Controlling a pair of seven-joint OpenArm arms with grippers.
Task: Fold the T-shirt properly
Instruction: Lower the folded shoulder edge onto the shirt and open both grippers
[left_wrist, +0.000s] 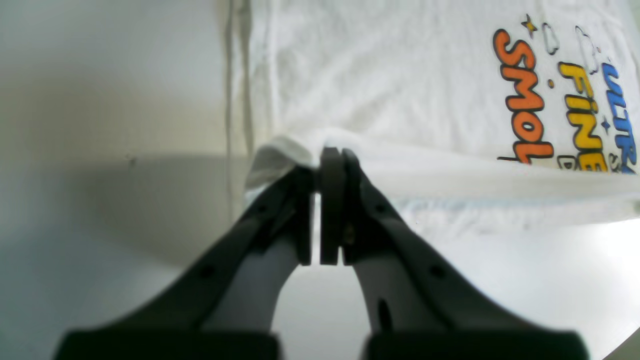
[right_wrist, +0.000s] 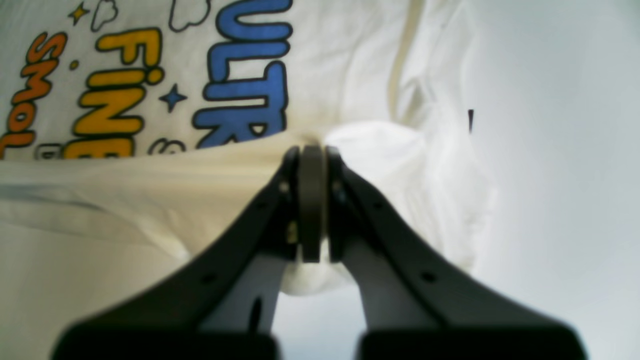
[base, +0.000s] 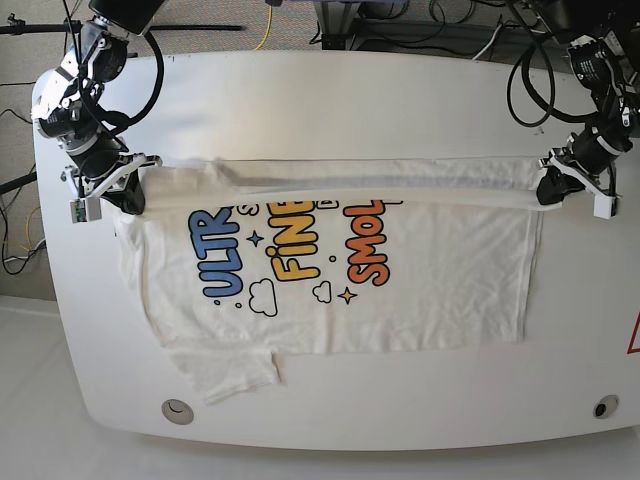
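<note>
The shirt (base: 400, 280) is laid print-up across the white table (base: 330, 100), and both grippers are clamped tight on its far edge, one at each end. That keeps the lifted edge stretched into a straight band, I'd guess so it comes over evenly for a lengthwise fold. The left gripper (left_wrist: 320, 160) pinches the hem corner and the right gripper (right_wrist: 312, 155) the bunched shoulder end, both arms reaching in well above the table from opposite sides.

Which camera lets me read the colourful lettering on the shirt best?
The base view: the T-shirt lies spread out and its lettering is all visible except the ends of the lines under the fold. Both wrist views catch only part of it, sideways and cut off.
</note>
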